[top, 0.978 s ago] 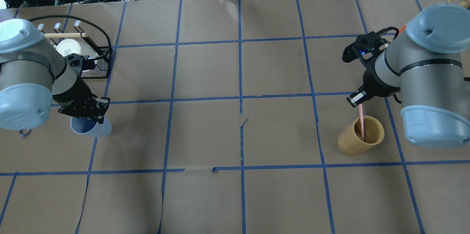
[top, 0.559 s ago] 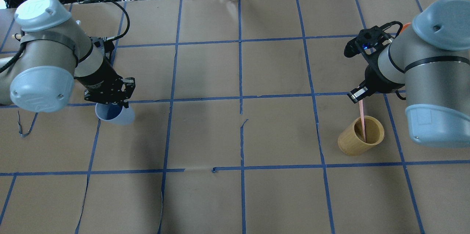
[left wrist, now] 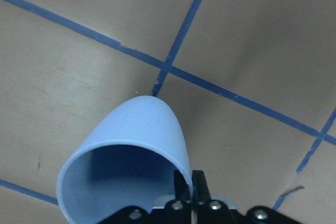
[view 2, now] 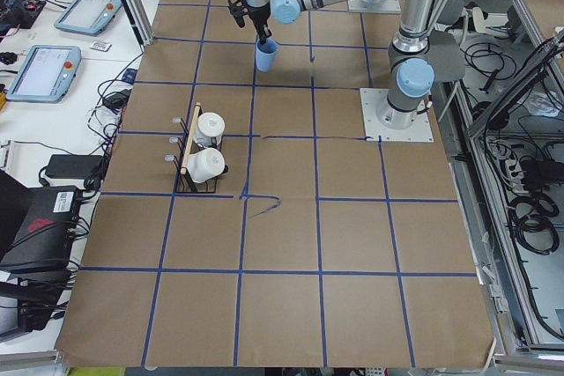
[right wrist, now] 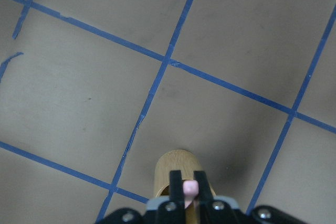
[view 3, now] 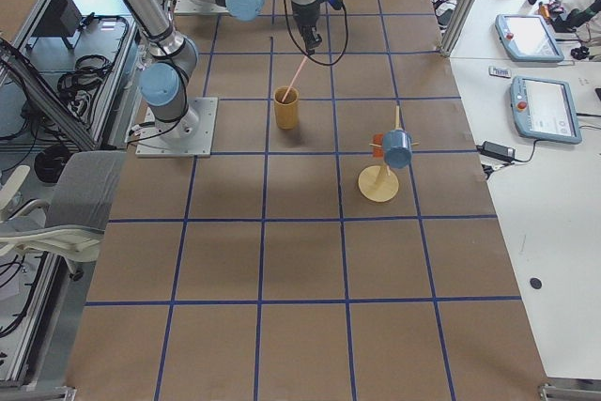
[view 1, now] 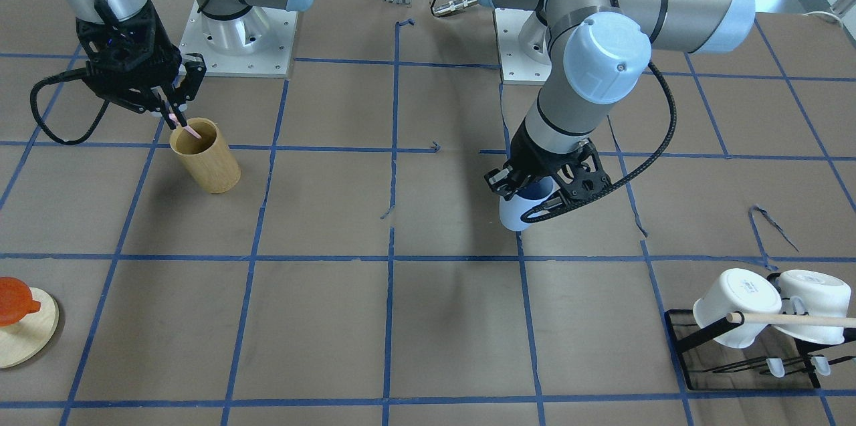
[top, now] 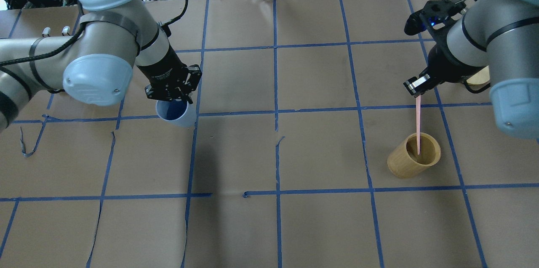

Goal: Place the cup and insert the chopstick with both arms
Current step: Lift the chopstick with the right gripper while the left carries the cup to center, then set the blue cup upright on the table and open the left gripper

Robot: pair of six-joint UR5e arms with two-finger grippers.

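Note:
The light-blue cup [top: 179,115] hangs tilted from my left gripper [top: 173,99], which is shut on its rim above the table, left of centre. The cup also shows in the front view [view 1: 516,212] and the left wrist view [left wrist: 134,140], open and empty. My right gripper [top: 414,86] is shut on the top of a pink chopstick [top: 418,125]. The chopstick's lower end reaches into the tan bamboo cylinder [top: 410,159] standing at the right. The right wrist view shows the chopstick [right wrist: 190,188] between the fingers above the cylinder [right wrist: 173,162].
A black wire rack [view 1: 695,346] with two white mugs [view 1: 735,305] and a long wooden rod [view 1: 796,320] stands far out on my left. A round wooden stand [view 1: 23,336] with an orange cup [view 1: 12,302] is far out on my right.
My left arm has carried the blue cup rightward and away from me, toward the table's middle. My right gripper has lifted the pink chopstick higher, its tip still in the bamboo cylinder.

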